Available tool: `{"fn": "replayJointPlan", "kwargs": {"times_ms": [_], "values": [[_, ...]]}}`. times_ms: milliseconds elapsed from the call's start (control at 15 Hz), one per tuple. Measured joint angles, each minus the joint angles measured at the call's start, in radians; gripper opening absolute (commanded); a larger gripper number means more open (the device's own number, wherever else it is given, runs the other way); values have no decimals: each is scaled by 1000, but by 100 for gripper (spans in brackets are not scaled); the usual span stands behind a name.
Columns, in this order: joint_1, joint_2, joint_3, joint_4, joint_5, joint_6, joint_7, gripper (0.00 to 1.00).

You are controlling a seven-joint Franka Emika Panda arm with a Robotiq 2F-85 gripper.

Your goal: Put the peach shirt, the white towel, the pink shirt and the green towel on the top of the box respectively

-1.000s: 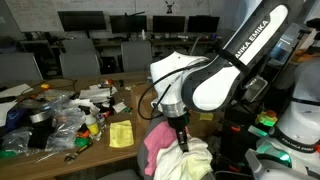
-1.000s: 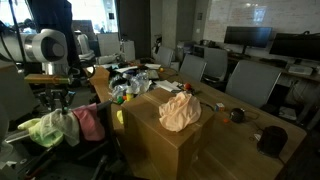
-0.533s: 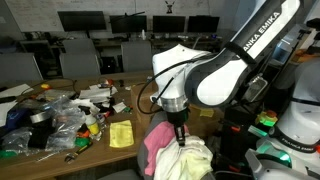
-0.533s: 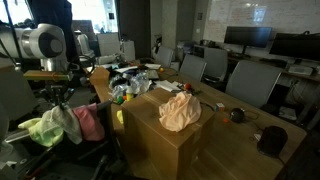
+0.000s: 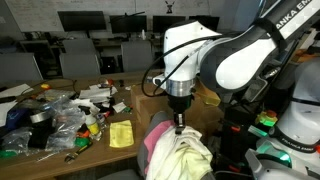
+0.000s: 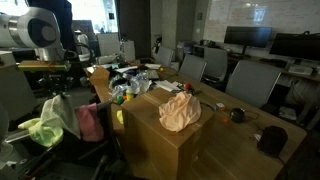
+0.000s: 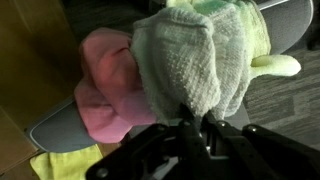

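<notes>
The jaws are pinched nearly shut on a fold of the white towel (image 7: pixel 180 60), which hangs from them above the pink shirt (image 7: pixel 105 85) and green towel (image 7: pixel 255 35), on what looks like a chair (image 7: pixel 55 128). Gripped at the top, it drapes against the other two. The peach shirt (image 6: pixel 180 110) already lies on the box (image 6: pixel 150 145).

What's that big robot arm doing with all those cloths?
The robot's gripper is pinching the white towel, which bunches up to its closed jaws. The pink shirt and the green towel sit right beside it, touching it, waiting their turn. The peach shirt already lies on top of the big cardboard box. So one cloth is on the box, and the white towel is in the gripper.
</notes>
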Motion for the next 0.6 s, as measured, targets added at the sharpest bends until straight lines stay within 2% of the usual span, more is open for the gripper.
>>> {"fn": "replayJointPlan", "kwargs": {"times_ms": [333,600], "values": [[-9,-88,-41,18,-6,-15,12,3],[-43,-136,-78,92,-42,-82,26,3]]}}
